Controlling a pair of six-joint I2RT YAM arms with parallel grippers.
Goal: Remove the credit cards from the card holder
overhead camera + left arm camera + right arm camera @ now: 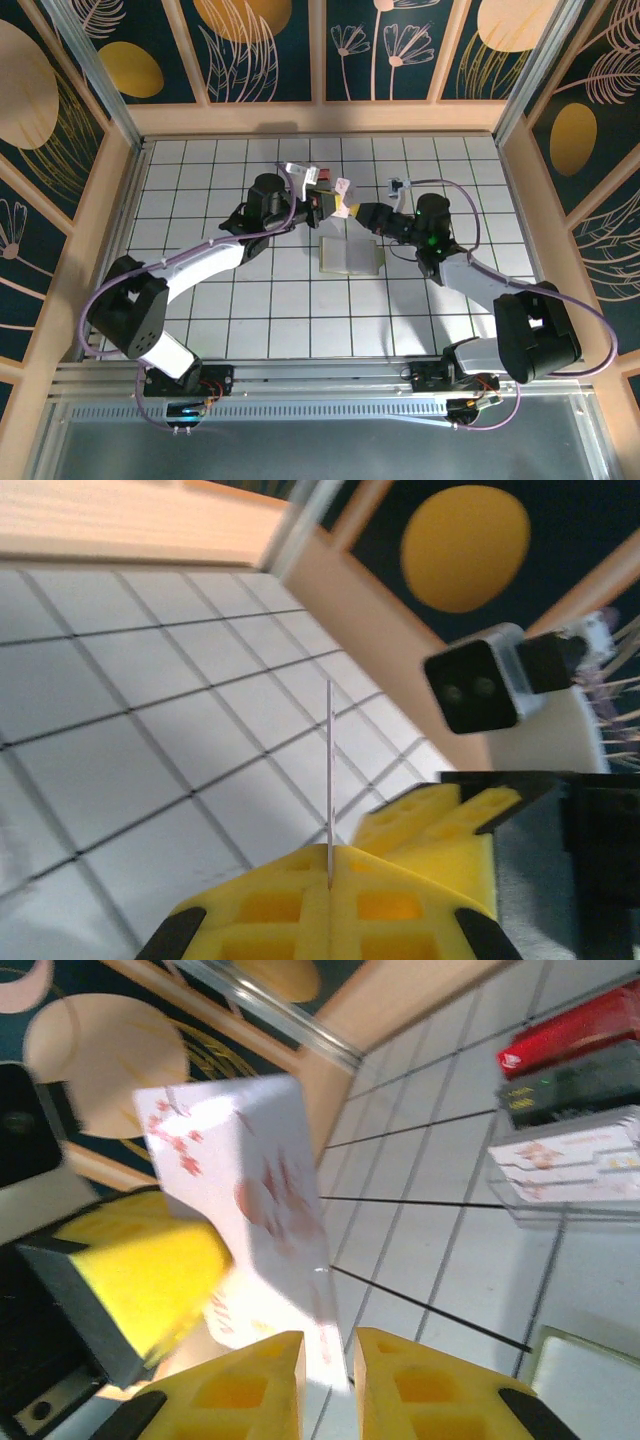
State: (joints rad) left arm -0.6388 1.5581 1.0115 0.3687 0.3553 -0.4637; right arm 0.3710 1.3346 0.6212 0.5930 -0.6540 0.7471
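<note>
The card holder [352, 256] lies open and flat on the tiles at mid-table, pale inside with a green edge; its corner [592, 1392] shows in the right wrist view. Above its far edge my left gripper [335, 207] is shut on a thin card [345, 205], seen edge-on in the left wrist view between the closed yellow pads [329, 855]. This credit card [240, 1185] is white with a red flower print. My right gripper [363, 212] faces the left one. Its fingers [330, 1350] stand a little apart around the card's lower corner.
A small clear box [318, 180] holding red, dark and white cards [570, 1110] stands just behind the grippers. Wooden walls ring the tiled floor [250, 300]. The right arm's wrist camera [480, 685] hangs close to the left gripper.
</note>
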